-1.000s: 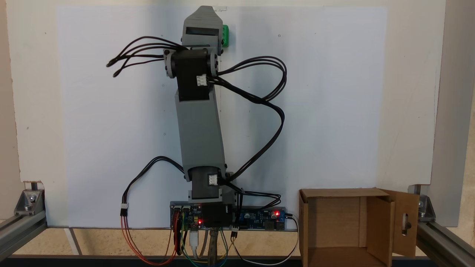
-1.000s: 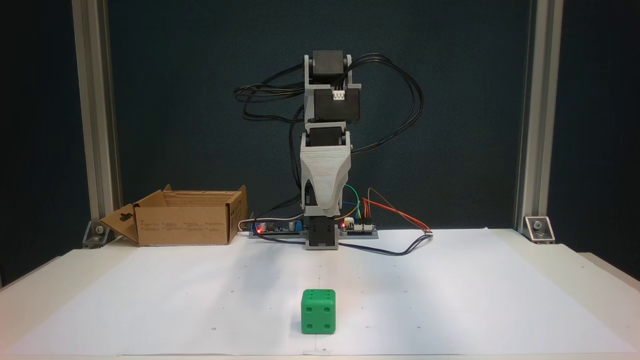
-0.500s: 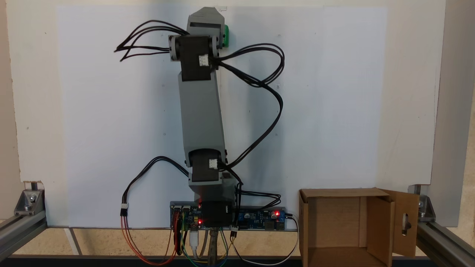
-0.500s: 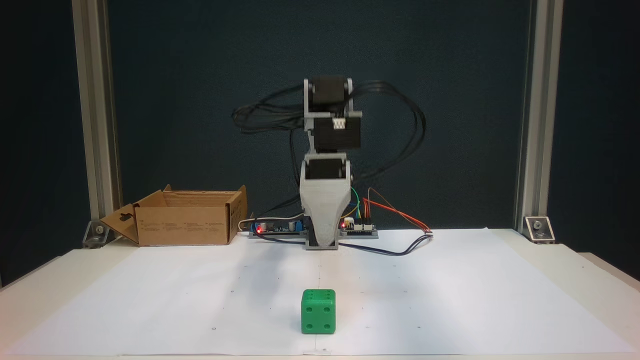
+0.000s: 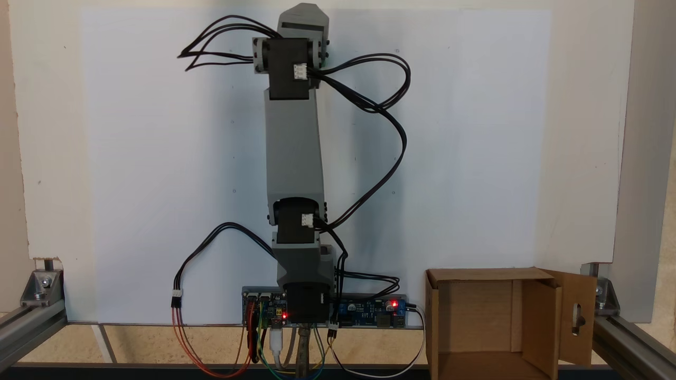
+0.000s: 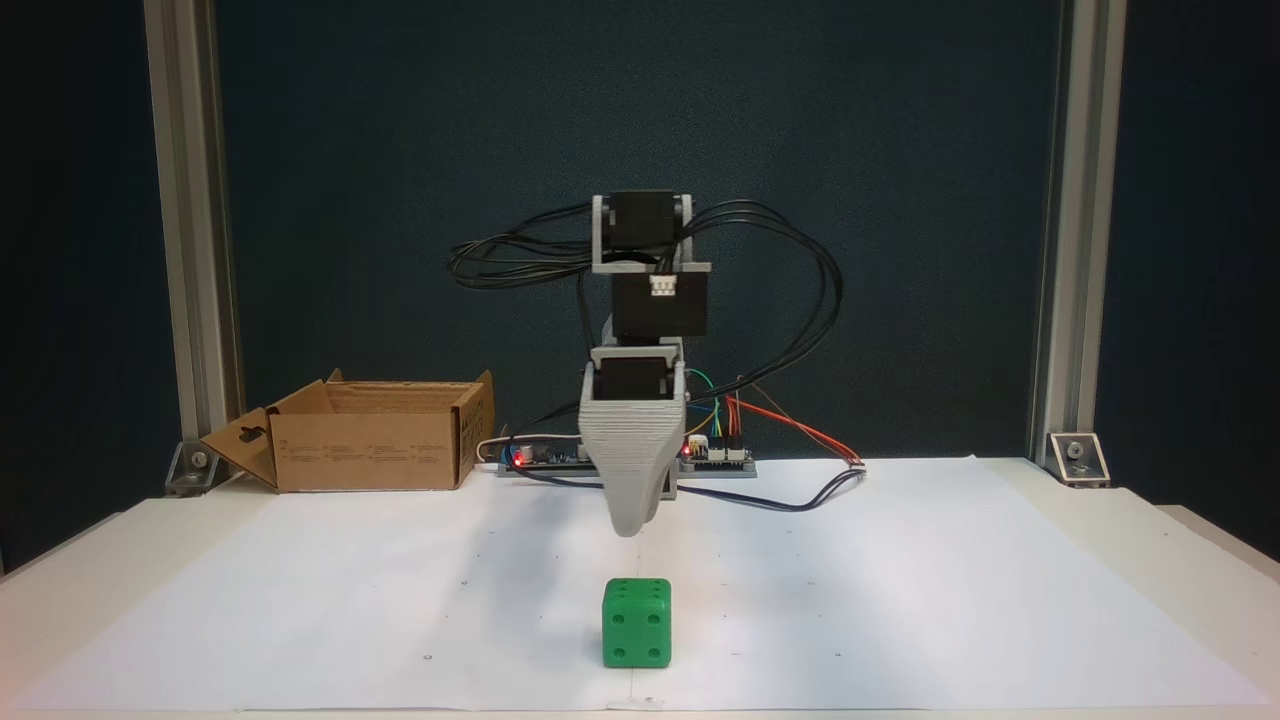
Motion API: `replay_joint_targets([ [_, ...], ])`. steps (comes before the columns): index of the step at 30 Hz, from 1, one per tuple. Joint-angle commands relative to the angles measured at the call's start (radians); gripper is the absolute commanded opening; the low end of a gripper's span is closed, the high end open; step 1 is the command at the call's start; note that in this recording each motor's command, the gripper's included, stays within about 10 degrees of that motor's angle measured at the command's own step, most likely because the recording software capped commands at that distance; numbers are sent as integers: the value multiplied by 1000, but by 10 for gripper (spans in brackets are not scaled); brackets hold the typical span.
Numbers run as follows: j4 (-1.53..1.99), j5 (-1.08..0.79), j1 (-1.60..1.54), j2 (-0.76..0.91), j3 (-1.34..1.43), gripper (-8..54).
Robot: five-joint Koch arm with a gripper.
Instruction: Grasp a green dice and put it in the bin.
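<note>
In the overhead fixed view the arm is stretched out over the white paper [image 5: 475, 132], the gripper [image 5: 302, 11] at the far end hiding whatever's under it. The bin [image 5: 438, 316] sits empty at the bottom right beside the controller board [image 5: 369, 309].

The front fixed view shows the green dice [image 6: 636, 623] sitting on the paper, untouched, with the gripper [image 6: 630, 525] hanging just above it. Can't tell how the jaws stand. So grasp and drop are both left to do, I'd say. The path to the bin [image 6: 370, 450] looks clear, apart from the looping cables [image 6: 800, 300].
</note>
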Motion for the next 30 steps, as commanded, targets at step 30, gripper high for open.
replay_joint_targets([
  [30,-163,37,5,-14,135,432],
])
